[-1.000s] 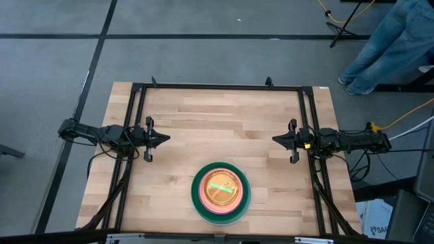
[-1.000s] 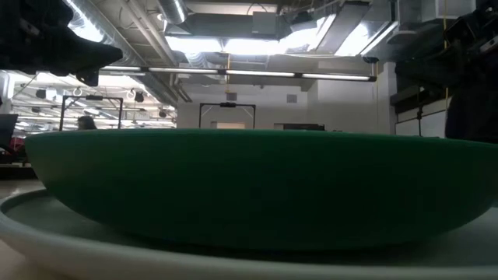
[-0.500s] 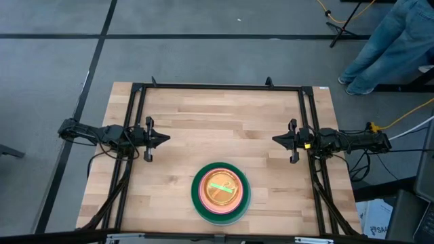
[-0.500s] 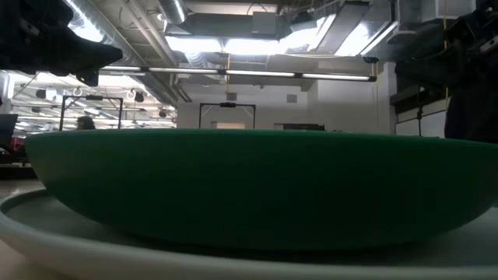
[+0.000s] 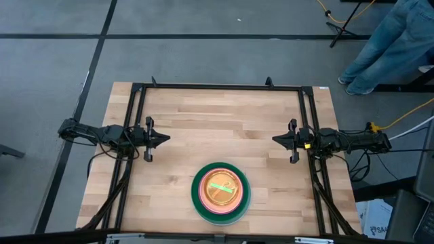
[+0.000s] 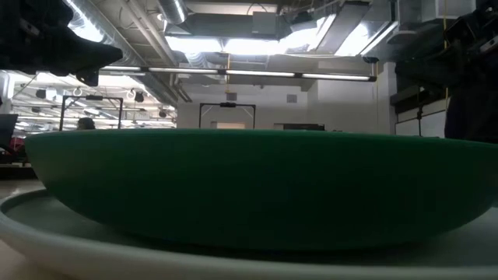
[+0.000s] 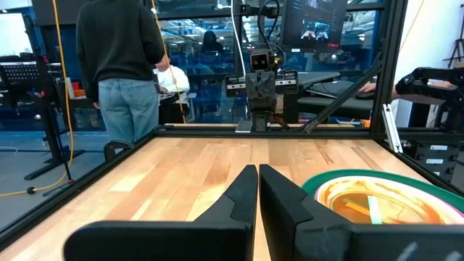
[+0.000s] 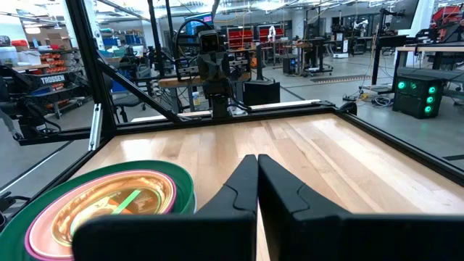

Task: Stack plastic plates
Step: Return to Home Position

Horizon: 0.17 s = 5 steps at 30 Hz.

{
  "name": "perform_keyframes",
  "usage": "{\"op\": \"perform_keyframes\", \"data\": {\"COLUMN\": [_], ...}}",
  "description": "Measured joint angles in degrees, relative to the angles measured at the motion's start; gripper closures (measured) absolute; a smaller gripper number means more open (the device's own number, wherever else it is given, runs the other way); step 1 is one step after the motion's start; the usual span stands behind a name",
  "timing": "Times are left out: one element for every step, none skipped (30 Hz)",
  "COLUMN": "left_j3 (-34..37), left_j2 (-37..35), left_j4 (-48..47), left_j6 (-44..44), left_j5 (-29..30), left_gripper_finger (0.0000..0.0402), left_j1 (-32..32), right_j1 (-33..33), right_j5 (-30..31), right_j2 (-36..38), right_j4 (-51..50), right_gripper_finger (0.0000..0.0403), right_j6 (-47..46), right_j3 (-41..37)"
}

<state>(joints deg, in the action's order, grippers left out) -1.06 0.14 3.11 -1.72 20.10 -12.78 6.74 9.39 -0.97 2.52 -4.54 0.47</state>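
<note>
**Q:** How far along are you?

**A:** Your table [image 5: 217, 115] holds one stack of plastic plates [image 5: 220, 192] at its near middle. Nothing looks left to stack. Your left gripper [image 5: 165, 139] and right gripper [image 5: 276, 139] wait at the sides, each pressed together and holding nothing.

A pale wooden bench [image 5: 224, 115] sits inside a black metal frame [image 5: 217, 86] on a grey floor [image 5: 54, 61] crossed by dark tape lines. A person [image 5: 390, 41] in jeans and a dark top stands off its far right corner, near a yellow cable [image 5: 407, 116]. Ceiling lights [image 6: 257, 45] glow in the workshop behind.
</note>
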Motion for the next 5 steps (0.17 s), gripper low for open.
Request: {"op": "perform_keyframes", "data": {"left_j3": [0.00,0.00,0.00,0.00,0.00], "left_j2": [0.00,0.00,0.00,0.00,0.00], "left_j4": [0.00,0.02,0.00,0.00,0.01], "left_j6": [-0.02,0.00,-0.01,-0.02,-0.01], "left_j5": [0.00,0.00,0.00,0.00,-0.01], "left_gripper_finger": [0.0392,0.0392,0.0392,0.0392,0.0392], "left_j1": [0.00,0.00,0.00,0.00,0.00], "right_j1": [-0.01,-0.01,-0.01,-0.01,-0.01], "right_j5": [0.00,0.00,0.00,0.00,0.00], "right_j2": [0.00,-0.01,-0.02,-0.02,-0.02], "right_j4": [-0.01,0.00,0.00,0.00,0.00], "right_gripper_finger": [0.0397,0.0398,0.0397,0.0397,0.0397], "right_j6": [0.01,0.00,0.00,0.00,0.00], "right_j3": [0.00,0.00,0.00,0.00,0.00]}}
